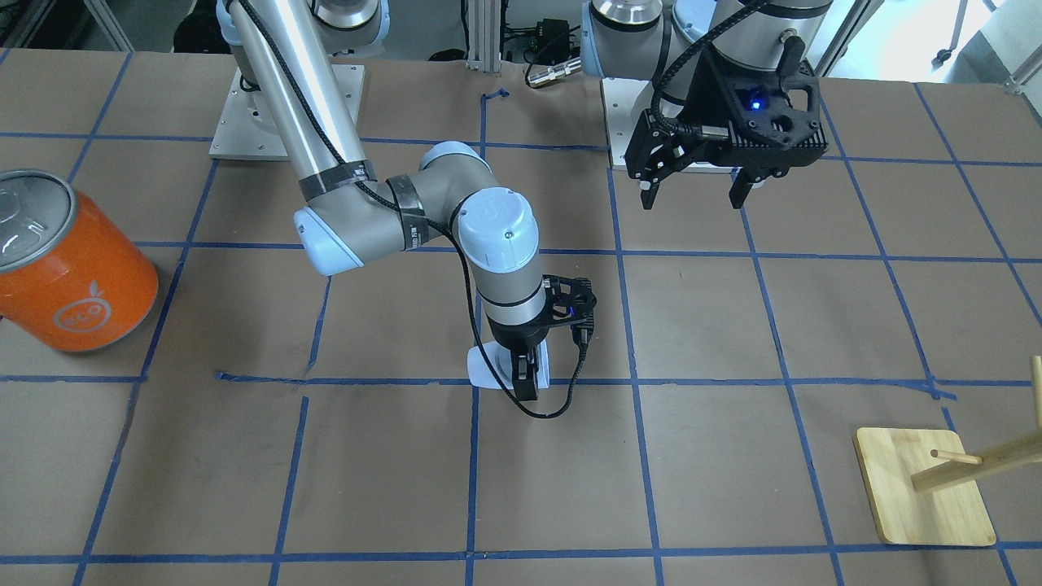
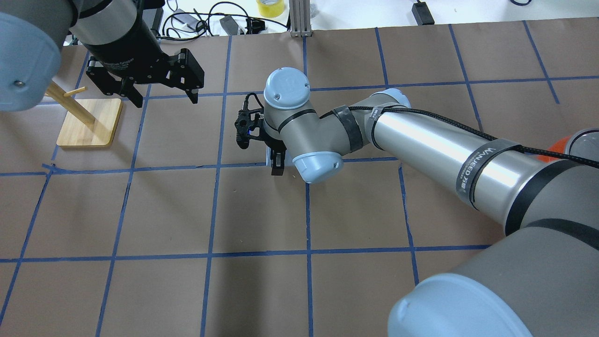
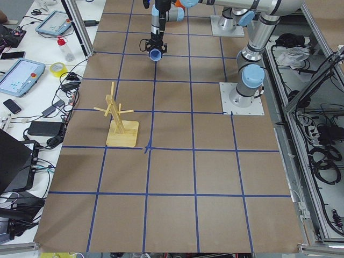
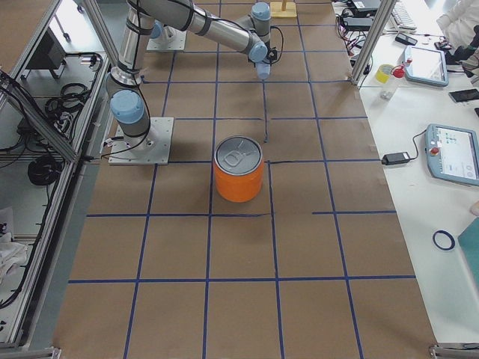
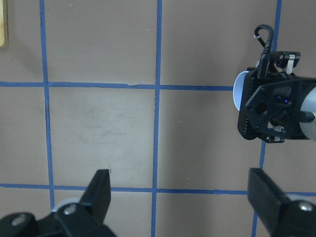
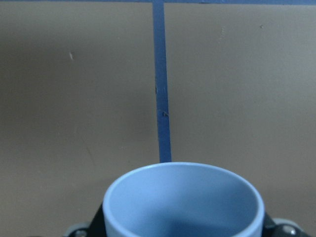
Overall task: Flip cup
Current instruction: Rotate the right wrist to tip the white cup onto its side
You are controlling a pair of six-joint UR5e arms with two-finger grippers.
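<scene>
- Right arm (image 2: pixel 435 150): polished silver tubes, grey joints, and rounded pale blue caps (image 1: pixel 495 224) dotted with small screws.
- A black braided cable (image 2: pixel 468 128) follows the tube, under black straps (image 2: pixel 472 168), one lettered in white.
- Left gripper (image 1: pixel 694 198): black, with a ribbed housing and a blue light.
- Base plate (image 1: pixel 236 138): square, pale grey metal, bolted.

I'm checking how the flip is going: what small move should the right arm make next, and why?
Probably lower a little before letting go of the cup. The right gripper is shut on the cup, whose mouth faces the wrist camera, close to the table; whether it touches is unclear. The left gripper hangs open, apart.
</scene>
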